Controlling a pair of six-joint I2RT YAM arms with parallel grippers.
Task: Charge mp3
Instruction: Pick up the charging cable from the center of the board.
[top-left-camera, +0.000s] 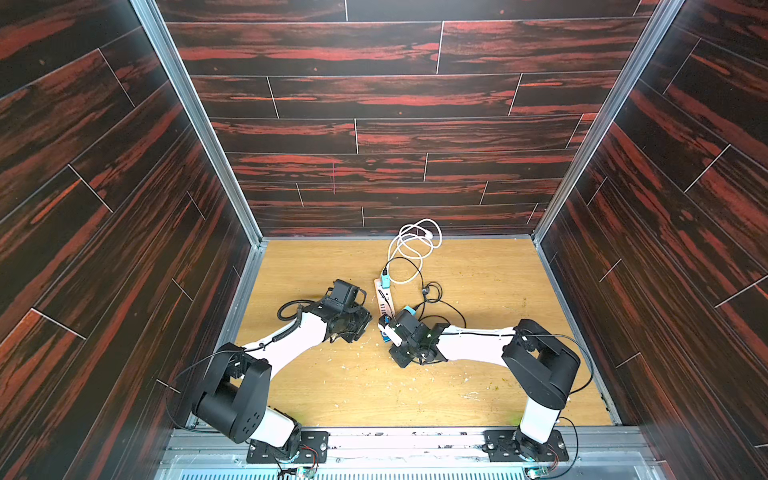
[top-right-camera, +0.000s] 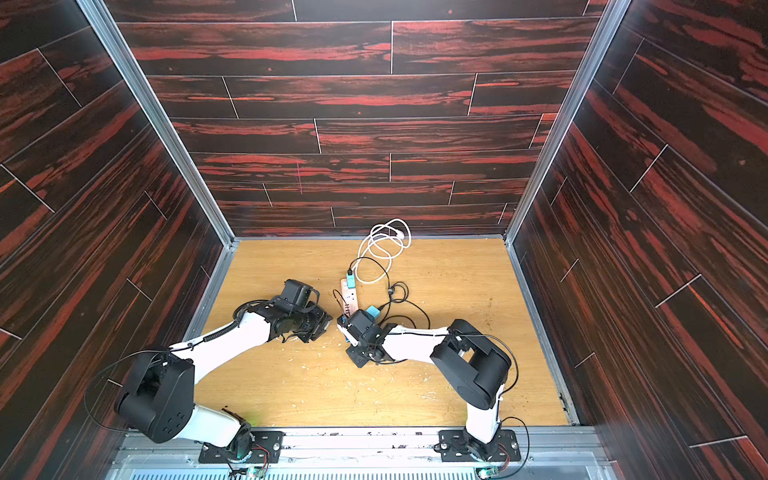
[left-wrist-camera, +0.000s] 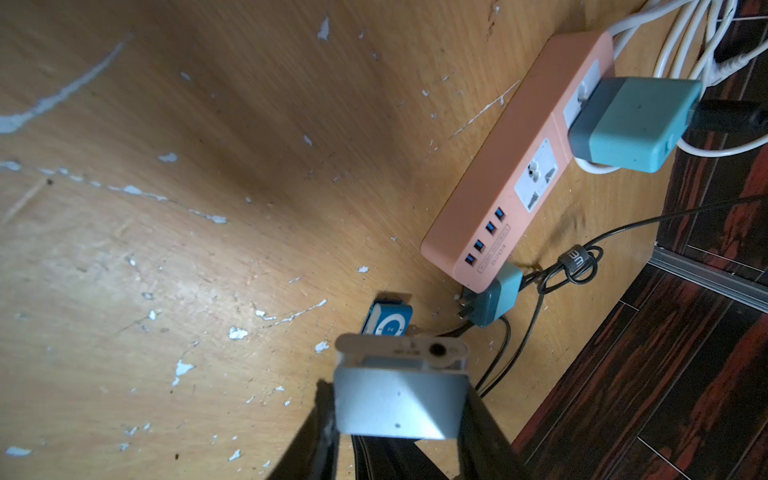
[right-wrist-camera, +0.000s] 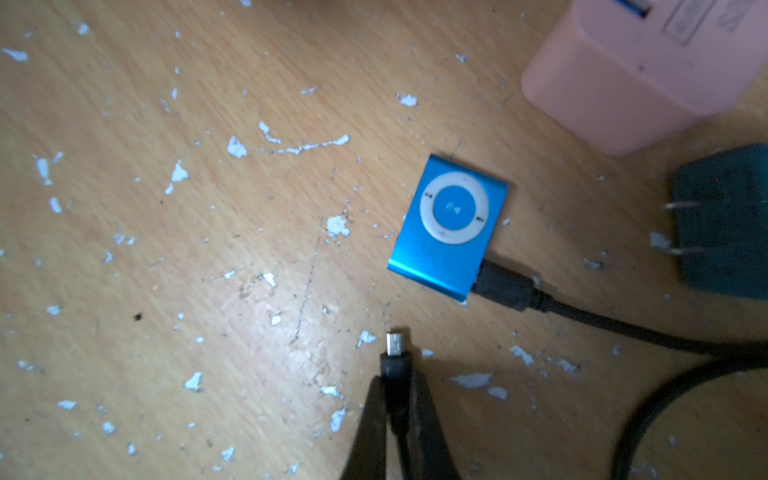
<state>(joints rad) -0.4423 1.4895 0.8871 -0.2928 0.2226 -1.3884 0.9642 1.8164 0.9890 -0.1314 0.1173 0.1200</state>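
Observation:
A silver clip-style mp3 player (left-wrist-camera: 395, 386) is gripped between the fingers of my left gripper (left-wrist-camera: 400, 415), a little above the table, its port edge facing away. My right gripper (right-wrist-camera: 397, 386) is shut on a black cable plug (right-wrist-camera: 395, 353) whose metal tip sticks out past the fingertips. A blue mp3 player (right-wrist-camera: 451, 224) lies flat on the table just ahead of that plug, with another black cable plug (right-wrist-camera: 505, 286) in its edge. Both grippers are close together at the near end of the pink power strip (top-left-camera: 384, 297).
A teal charger (left-wrist-camera: 631, 124) is plugged into the strip's far socket. Another teal charger (left-wrist-camera: 500, 297) lies loose at the strip's near end, prongs bare. Black cables loop beside it, and a white cable coil (top-left-camera: 415, 241) lies at the back wall. White flecks cover the wooden table.

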